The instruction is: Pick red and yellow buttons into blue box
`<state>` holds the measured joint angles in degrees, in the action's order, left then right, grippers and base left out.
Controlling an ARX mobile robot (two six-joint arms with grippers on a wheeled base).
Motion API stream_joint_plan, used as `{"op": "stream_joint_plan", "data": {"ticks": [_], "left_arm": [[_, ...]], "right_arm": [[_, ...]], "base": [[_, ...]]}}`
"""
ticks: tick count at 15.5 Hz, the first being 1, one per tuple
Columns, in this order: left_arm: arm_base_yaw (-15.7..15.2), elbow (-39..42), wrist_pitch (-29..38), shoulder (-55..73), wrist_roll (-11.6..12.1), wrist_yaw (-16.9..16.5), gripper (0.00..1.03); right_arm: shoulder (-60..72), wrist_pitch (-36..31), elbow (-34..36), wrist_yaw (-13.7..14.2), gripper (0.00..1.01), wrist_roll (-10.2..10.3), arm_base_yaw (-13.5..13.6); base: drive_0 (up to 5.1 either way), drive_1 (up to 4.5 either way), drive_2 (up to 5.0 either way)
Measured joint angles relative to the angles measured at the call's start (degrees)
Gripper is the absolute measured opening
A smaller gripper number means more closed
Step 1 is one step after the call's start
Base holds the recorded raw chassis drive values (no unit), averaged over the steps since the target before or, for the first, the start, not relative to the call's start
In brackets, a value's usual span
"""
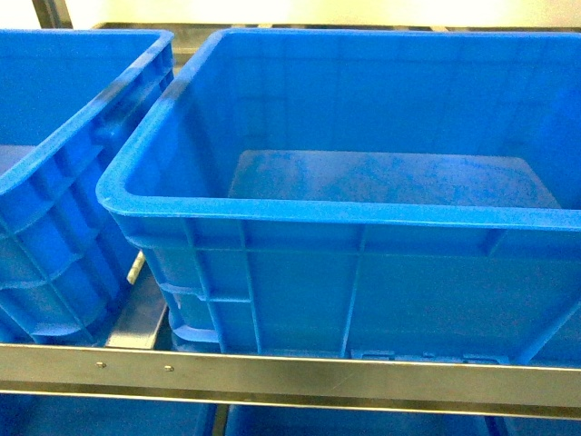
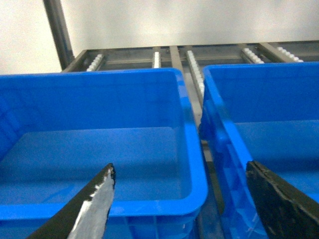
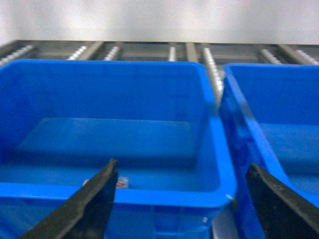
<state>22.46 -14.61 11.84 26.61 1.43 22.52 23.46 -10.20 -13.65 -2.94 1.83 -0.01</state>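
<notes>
The blue box [image 1: 272, 211] fills the middle of the head view, and the part of its scuffed floor that shows is bare. Neither gripper appears in that view. In the right wrist view a blue crate [image 3: 164, 196] lies below my right gripper [image 3: 183, 172], which is open and holds nothing. A small red-and-clear piece [image 3: 122, 182], blurred like a red button, lies on that crate's floor by the front wall, partly hidden by the left finger [image 3: 94, 204]. The yellow button is out of view. My left gripper [image 2: 180, 172] is open and empty above the gap between two crates.
A second blue crate [image 1: 54, 182] stands left of the box, close beside it. A metal rail [image 1: 272, 372] runs along the shelf front, with more blue crates [image 1: 345, 422] below. Roller tracks [image 2: 192, 64] run behind the crates to a white wall.
</notes>
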Motion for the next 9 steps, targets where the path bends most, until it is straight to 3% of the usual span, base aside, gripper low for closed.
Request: {"op": "stream_joint_plan", "data": {"ticks": [1, 3, 8, 9], "left_arm": [[-0.92, 0.68, -0.07, -0.63, -0.04, -0.66, 0.74], [-2.67, 1.92, -0.24, -2.14, -0.35, -2.25, 0.66], [-13.35, 8.26, -1.9, -10.38, -1.38, -13.14, 0.01], [-22.03, 10.51, -3.74, -14.05, -1.25, -21.77, 0.02]], "right_arm": [[-0.55, 0.09, 0.79, 1.73, 0.74, -0.26, -0.04], [-1.22, 0.09, 1.6, 2.49, 0.69, -0.42, -0.04], [-7.67, 0.33, 7.8, 2.75, 0.01, -1.73, 0.0], [-10.67, 1.46, 9.81, 2.75, 0.02, -1.66, 0.0]], "base": [[0.0, 0.0, 0.0], [0.0, 0.0, 0.0], [0.0, 0.0, 0.0], [0.0, 0.0, 0.0]]}}
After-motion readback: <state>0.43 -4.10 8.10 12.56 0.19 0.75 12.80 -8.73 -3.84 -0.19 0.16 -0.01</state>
